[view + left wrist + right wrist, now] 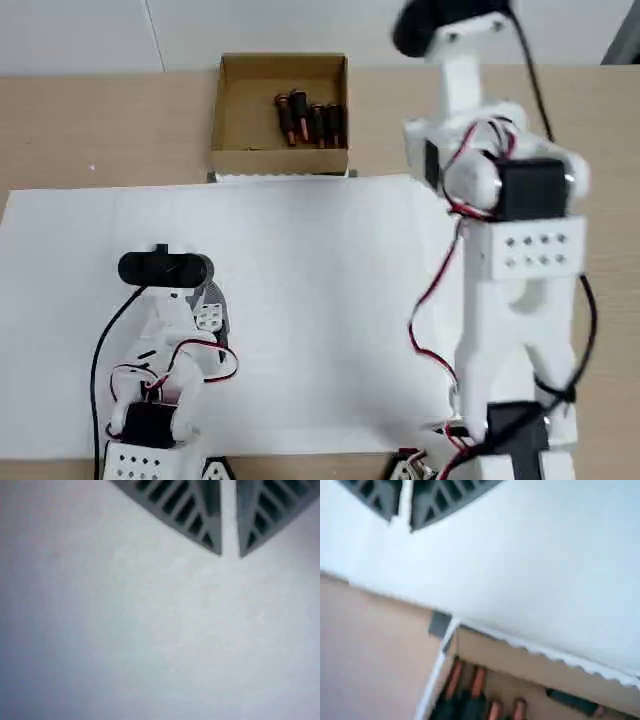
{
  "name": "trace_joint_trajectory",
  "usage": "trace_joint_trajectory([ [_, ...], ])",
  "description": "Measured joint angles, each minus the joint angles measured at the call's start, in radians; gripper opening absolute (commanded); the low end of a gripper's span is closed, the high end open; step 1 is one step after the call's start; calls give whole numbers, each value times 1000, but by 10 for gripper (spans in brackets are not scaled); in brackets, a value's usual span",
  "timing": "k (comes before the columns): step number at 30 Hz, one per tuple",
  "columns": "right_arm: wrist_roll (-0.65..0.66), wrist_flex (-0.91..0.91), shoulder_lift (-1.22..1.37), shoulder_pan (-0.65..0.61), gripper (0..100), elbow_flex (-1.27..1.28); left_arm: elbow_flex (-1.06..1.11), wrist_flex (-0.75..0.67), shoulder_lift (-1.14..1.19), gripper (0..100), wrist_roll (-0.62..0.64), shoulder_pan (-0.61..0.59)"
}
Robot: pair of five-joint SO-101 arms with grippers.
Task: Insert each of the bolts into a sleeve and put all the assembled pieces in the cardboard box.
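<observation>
Several assembled pieces (310,120), dark with orange ends, lie side by side on the floor of the cardboard box (232,110), bunched toward its middle and right. How many there are is hard to count, because they lie so close together. The box is open at the top and sits on the counter (100,120) at the far side, with its near wall touching the far edge of a large white sheet (300,280) that covers most of the near counter. In the right wrist view the same pieces (470,690) show as a cluster of dark bodies with orange ends just inside the box wall (520,660), and one more dark piece lies a little apart from them. The right gripper (404,522) hangs above the white sheet near the box. Its fingers are drawn almost together with only a thin slit between them, and it grips nothing. The right arm (510,260) stands tall at the right side of the counter, raised well above the surface. The left arm (160,390) is folded low at the near left corner of the sheet, well apart from the box. The left gripper (230,554) points down at the bare white sheet, its fingers likewise nearly touching across a narrow gap and holding nothing.
</observation>
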Motion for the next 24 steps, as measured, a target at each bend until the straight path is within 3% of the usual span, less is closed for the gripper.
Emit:
trace_joint_trajectory([
  [5,-60,130,-94,48,2,0,0,0,0,7,0,0],
  [12,-80,143,-293,92,2,157,0,0,0,7,0,0],
  [24,-80,-247,-677,150,2,872,0,0,0,7,0,0],
])
